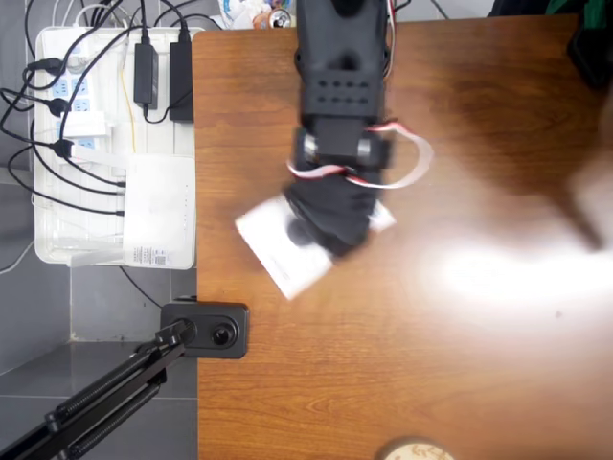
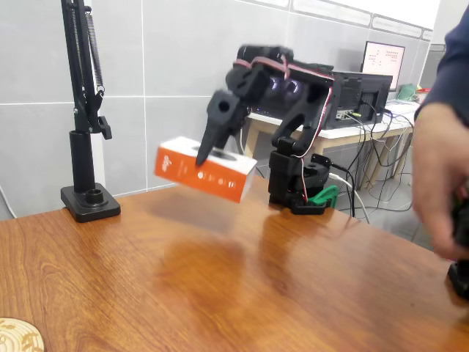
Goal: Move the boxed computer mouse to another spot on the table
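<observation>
1. Hand clamped on the boxed computer mouse, dark fingers pinching its top face.
2. Box hangs tilted in the air above the counter, orange-red side facing the fixed view.
3. Overhead, the white box sits partly under the arm, near the counter's left edge.

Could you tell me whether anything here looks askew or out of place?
Only the boxed computer mouse: the gripper holds it tilted in the air above the table, one end lower than the other. Nothing looks spilled or damaged.
</observation>
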You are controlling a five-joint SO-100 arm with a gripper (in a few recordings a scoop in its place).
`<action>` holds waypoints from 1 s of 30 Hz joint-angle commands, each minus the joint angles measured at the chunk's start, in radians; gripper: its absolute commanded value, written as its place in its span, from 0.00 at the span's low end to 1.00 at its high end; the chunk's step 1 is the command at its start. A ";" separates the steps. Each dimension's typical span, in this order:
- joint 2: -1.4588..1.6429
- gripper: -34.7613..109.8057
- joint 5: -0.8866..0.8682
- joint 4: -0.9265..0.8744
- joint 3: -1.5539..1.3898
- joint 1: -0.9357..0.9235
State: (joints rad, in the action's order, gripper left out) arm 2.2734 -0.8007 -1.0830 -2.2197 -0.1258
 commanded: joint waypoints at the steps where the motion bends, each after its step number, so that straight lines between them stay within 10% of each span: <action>1: 0.009 0.24 0.028 0.156 -0.169 -0.041; 12: -0.272 0.27 0.112 0.322 -0.114 -0.061; 18: -0.359 0.97 0.239 0.334 0.006 -0.057; 30: -0.135 0.91 0.311 0.229 0.118 -0.106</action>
State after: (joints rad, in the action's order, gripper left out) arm 2.0663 -0.5001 -0.8299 -2.1614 -0.2224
